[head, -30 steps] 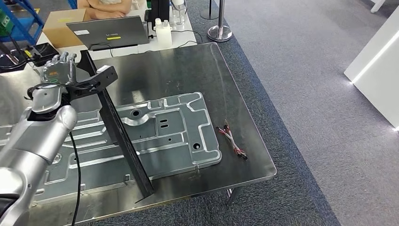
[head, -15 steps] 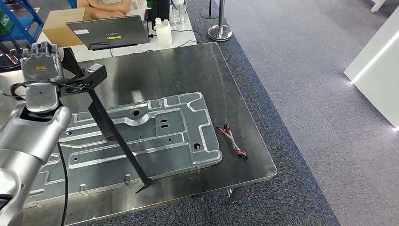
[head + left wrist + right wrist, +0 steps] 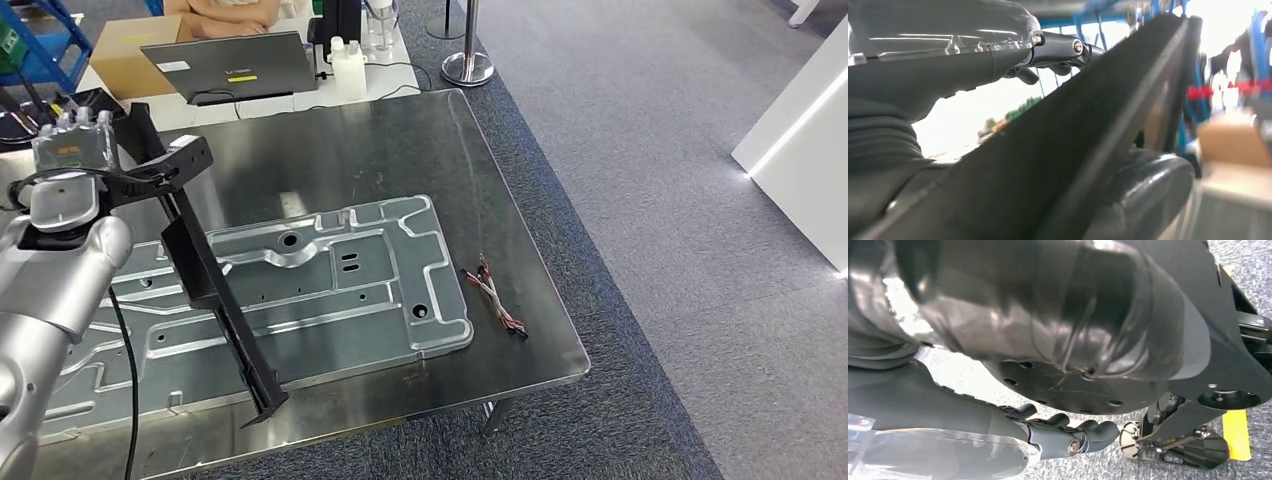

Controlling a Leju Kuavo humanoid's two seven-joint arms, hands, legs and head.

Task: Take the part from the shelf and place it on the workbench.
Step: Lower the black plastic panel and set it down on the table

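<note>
Part (image 3: pixel 215 285): long, black, bar-shaped, with a bracket-like block at its upper end, slanting across the head view from about 10 o'clock down toward 6 o'clock. Gripped near that upper end by the left hand (image 3: pixel 70 150), fingers wrapped around it, silver arm rising from the 8 o'clock corner. Lower tip near the front edge of the workbench (image 3: pixel 420 140), past the near edge of the stamped metal panel (image 3: pixel 340 280); contact between tip and bench surface impossible to judge. In the left wrist view, the same dark bar (image 3: pixel 1058 150) running diagonally through the frame, clamped between the thick grey thumb (image 3: pixel 1143 195) and the darker fingers (image 3: pixel 1058 47). Metal panel lying flat on the workbench, covering its near-left half. Small bundle of wires (image 3: pixel 493 297) at 4 o'clock of the panel, apart from it, resting on the bare bench top. Beyond the bench at 12 o'clock: a laptop (image 3: pixel 232 65), a cardboard box (image 3: pixel 125 55) to its 9 o'clock, and a white bottle (image 3: pixel 349 70) to its 3 o'clock. Right hand (image 3: pixel 1068 432) hanging over grey carpet in the right wrist view, fingers curled inward, nothing held.
</note>
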